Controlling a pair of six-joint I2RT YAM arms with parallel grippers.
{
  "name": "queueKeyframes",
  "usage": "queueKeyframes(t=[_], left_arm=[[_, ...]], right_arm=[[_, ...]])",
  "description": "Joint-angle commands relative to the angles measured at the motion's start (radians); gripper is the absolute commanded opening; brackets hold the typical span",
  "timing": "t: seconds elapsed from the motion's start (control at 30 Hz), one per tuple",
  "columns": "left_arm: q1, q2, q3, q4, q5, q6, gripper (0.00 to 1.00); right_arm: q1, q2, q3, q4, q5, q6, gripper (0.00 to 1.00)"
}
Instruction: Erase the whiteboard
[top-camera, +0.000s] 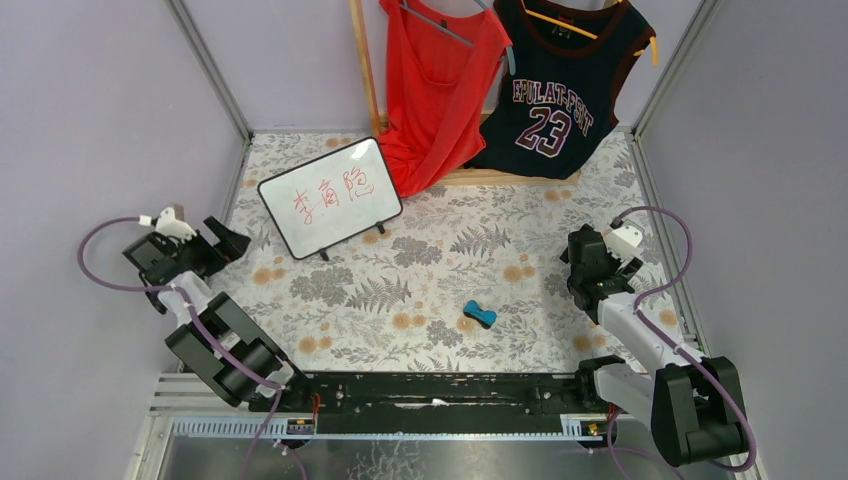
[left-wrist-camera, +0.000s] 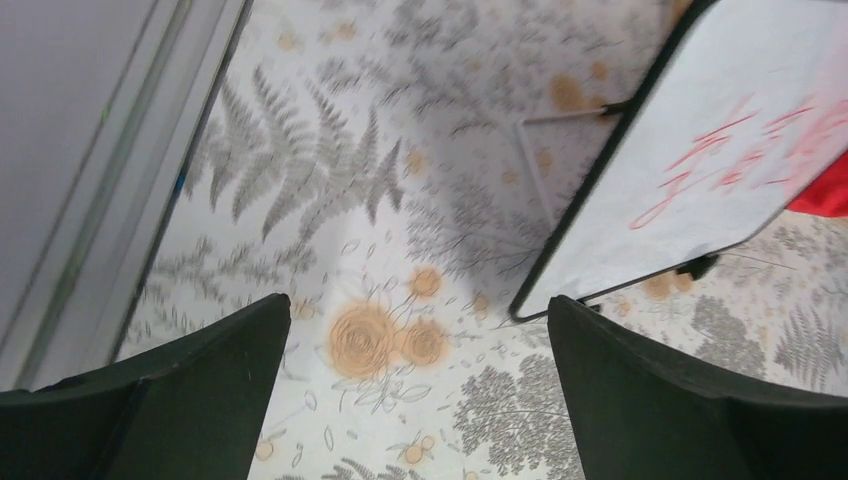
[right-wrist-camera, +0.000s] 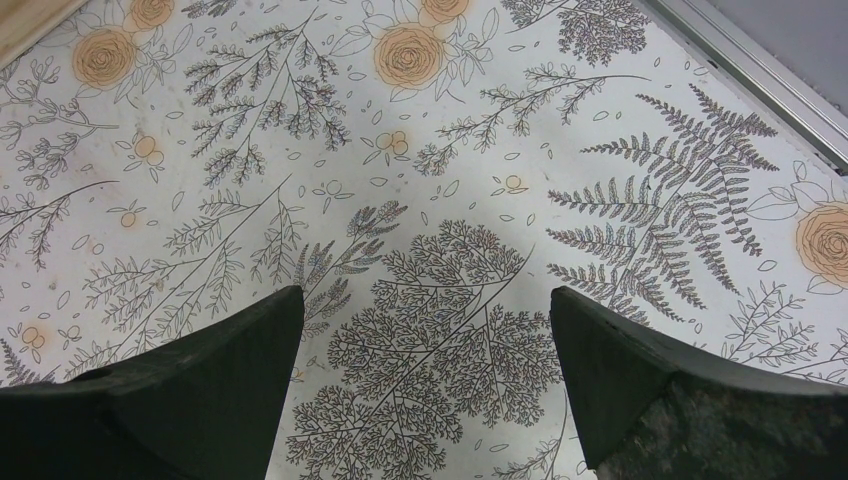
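The table (top-camera: 430, 280), covered in a floral cloth, is carrying everything. The whiteboard (top-camera: 330, 197) is standing on its short feet at the far left, tilted back and turned at an angle, just in front of a red top (top-camera: 440, 90) hanging behind it. The left gripper (left-wrist-camera: 420, 300) is hovering near the board's near left corner with its jaws spread wide and nothing between them. Its wrist view is showing the board's lower edge and one foot just ahead and to the right. The right gripper (right-wrist-camera: 427, 292) is hanging over bare cloth at the right side of the table, well apart from the board, its jaws likewise wide apart and empty. The blue eraser (top-camera: 480, 314) is lying flat on the cloth between the two arms, nearer the right one, and neither gripper is touching it. Red characters (top-camera: 330, 190) are filling the board's face, with no wiped patch showing. The task is therefore looking unstarted: the eraser is waiting to be picked up, and all of the wiping is remaining to be done.
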Motion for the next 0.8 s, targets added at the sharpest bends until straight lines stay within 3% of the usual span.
queueKeyframes(t=[0.0, 0.2, 0.33, 0.77], left_arm=[[0.006, 0.016, 0.16, -0.206, 0.187, 0.103, 1.0], [0.007, 0.053, 0.263, -0.371, 0.385, 0.253, 1.0], [0.009, 0.131, 0.334, -0.524, 0.483, 0.438, 0.93], [0.0, 0.506, 0.73, -1.273, 0.552, 1.129, 0.8]], right_arm=[[-0.005, -0.01, 0.009, 0.034, 0.028, -0.002, 0.99], [-0.005, -0.005, 0.013, 0.039, 0.019, -0.012, 1.0], [-0.005, -0.001, 0.015, 0.045, 0.012, -0.021, 1.0], [-0.004, 0.031, 0.035, 0.05, -0.007, -0.041, 0.99]])
